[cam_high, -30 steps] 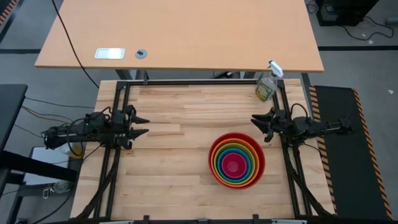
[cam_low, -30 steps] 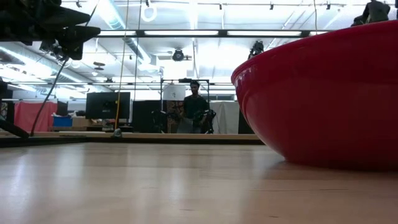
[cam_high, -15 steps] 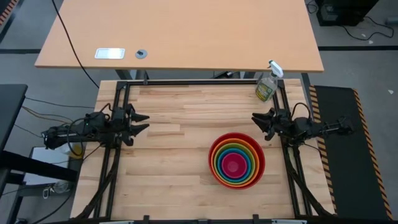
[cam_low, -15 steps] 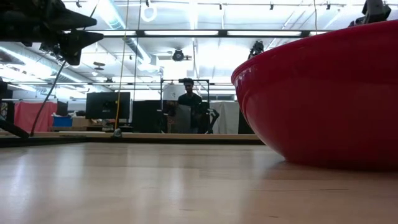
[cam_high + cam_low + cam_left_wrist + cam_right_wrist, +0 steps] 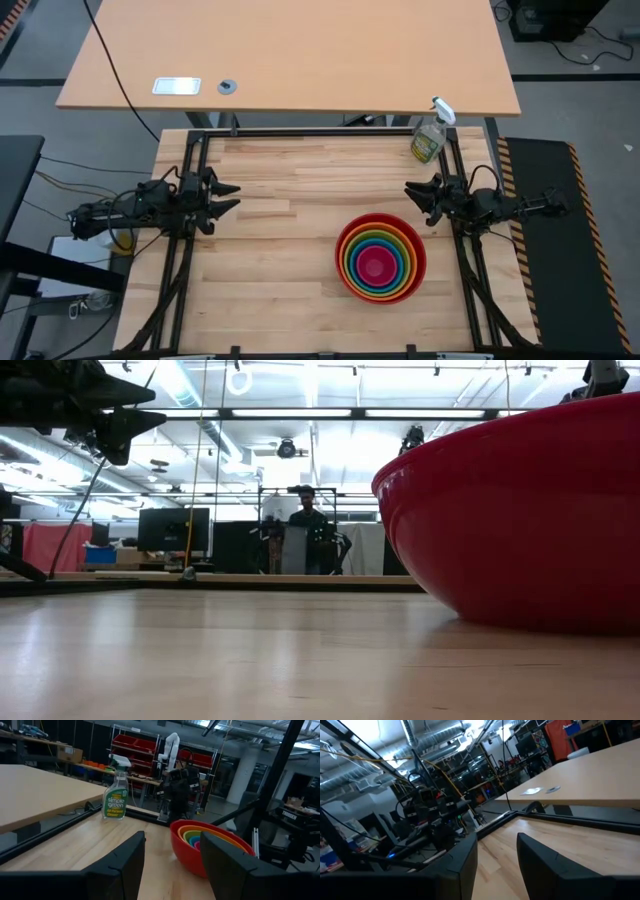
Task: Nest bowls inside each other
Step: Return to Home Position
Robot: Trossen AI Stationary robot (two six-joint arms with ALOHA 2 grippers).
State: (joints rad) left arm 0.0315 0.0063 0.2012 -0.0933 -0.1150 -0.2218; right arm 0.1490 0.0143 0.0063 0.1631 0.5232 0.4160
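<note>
Several bowls [image 5: 380,257] sit nested in one stack on the wooden table, right of centre. The red one is outermost, with orange, green and blue rings inside it and magenta-pink in the middle. The red bowl [image 5: 520,520] rests on its base. My left gripper [image 5: 233,197] hovers open at the table's left edge, pointing level toward the right. My right gripper [image 5: 415,203] hovers open at the right edge, just beyond the bowls' far side, pointing left. Nothing is between either pair of fingers [image 5: 125,865] [image 5: 465,865]. The left wrist view shows the stack [image 5: 210,845] ahead.
A clear spray bottle [image 5: 429,135] of greenish liquid stands at the table's far right corner, also visible from the left wrist [image 5: 115,790]. A black frame rail [image 5: 320,133] runs round the table. A second tabletop [image 5: 290,50] lies beyond. A person [image 5: 305,540] is in the room behind.
My left gripper has rolled a little about its own pointing line while staying in place. The bowls have kept still. The person in the room behind has shifted about.
</note>
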